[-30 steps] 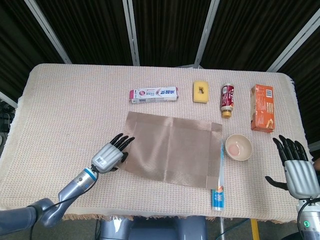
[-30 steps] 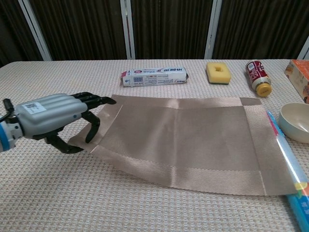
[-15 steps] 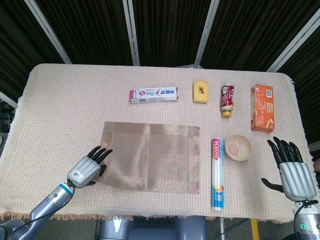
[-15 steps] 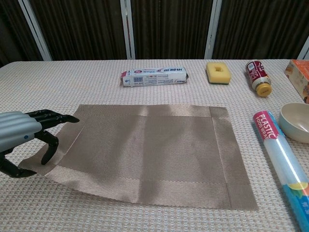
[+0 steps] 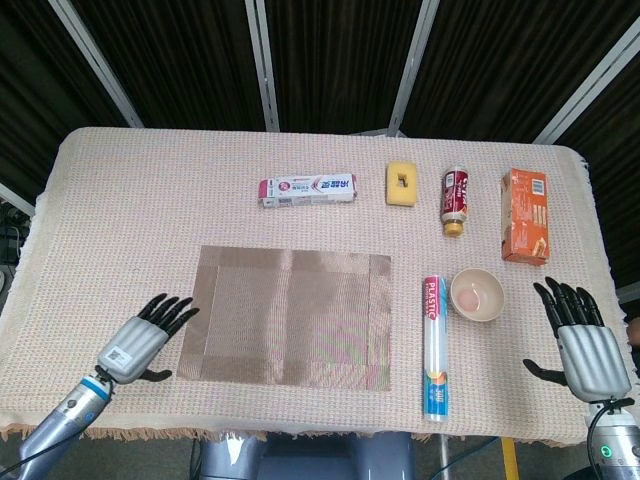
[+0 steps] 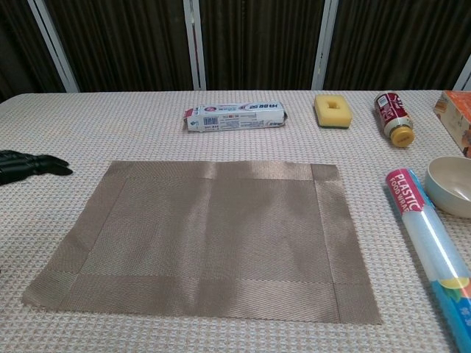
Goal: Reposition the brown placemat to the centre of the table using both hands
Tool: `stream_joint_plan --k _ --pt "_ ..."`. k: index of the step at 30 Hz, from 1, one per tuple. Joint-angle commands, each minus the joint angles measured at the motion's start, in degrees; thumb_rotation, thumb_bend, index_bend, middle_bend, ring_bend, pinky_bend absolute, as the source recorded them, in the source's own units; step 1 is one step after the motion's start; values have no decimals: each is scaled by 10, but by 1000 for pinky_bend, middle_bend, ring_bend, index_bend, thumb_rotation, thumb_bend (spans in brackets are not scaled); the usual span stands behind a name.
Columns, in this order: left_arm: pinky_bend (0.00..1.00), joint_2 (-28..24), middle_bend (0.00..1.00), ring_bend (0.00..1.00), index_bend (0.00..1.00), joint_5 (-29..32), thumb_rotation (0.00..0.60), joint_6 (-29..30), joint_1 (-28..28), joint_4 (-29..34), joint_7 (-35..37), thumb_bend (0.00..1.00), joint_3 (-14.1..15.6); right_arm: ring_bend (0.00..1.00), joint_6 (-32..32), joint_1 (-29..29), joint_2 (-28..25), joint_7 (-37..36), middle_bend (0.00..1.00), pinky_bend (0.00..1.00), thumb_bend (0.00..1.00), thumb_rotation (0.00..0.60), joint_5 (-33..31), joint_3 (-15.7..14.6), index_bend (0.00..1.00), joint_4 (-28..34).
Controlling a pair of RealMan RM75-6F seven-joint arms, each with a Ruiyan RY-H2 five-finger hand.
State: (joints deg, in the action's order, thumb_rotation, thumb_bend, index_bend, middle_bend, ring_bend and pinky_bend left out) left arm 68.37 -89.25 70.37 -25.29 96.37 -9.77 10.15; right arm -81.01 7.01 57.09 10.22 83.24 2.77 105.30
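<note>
The brown placemat point(image 5: 288, 317) lies flat on the cloth-covered worktop point(image 5: 130, 210), near its middle and toward the front edge, its woven border showing on all four sides in the chest view point(image 6: 210, 239). Neither hand touches it. The left hand point(image 5: 140, 342) hovers just off the mat's left edge, palm down, its dark fingers point(image 5: 170, 312) spread and released, holding nothing; in the chest view only its fingertips point(image 6: 29, 165) show at the left margin. The right hand point(image 5: 585, 345) sits well apart at the worktop's right front corner, fingers point(image 5: 568, 300) likewise spread and empty. Just right of the placemat lies a roll of plastic wrap point(image 5: 434, 345), lengthwise from back to front, seen also in the chest view point(image 6: 430, 250). Beside the roll's far end stands a small cream bowl point(image 5: 477, 295), which the chest view point(image 6: 450, 185) catches at its right edge. Along the back of the worktop, from left to right, are a toothpaste box point(image 5: 307, 190), a yellow sponge point(image 5: 401, 184), a brown bottle with a yellow cap point(image 5: 455, 199) lying on its side, and an orange carton point(image 5: 525, 215). Dark ribbed panels with pale frames stand behind the worktop.
</note>
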Motion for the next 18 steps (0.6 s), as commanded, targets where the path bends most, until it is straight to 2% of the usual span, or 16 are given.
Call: stream_joint_plan --k 1,3,7,13,18 --pt "0 -50 0 0 0 11 600 75 39 53 51 0 -16 0 23 10 -2 -11 0 0 0 600 -10 0 0 -5" --pt "0 -58 0 0 0 23 600 103 52 63 61 0 -29 0 41 18 -3 -20 0 0 0 600 -15 1 0 -9" --pt "0 -68 0 0 0 60 600 154 78 82 50 0 -63 0 120 57 -12 -52 0 0 0 600 -31 5 0 -36" --pt "0 -72 0 0 0 92 600 166 89 85 40 0 -91 0 216 111 4 -56 0 0 0 600 -64 15 27 -91" --pt "0 -69 0 0 0 104 600 152 88 68 39 0 -104 0 274 151 50 -33 0 0 0 600 -90 21 125 -158"
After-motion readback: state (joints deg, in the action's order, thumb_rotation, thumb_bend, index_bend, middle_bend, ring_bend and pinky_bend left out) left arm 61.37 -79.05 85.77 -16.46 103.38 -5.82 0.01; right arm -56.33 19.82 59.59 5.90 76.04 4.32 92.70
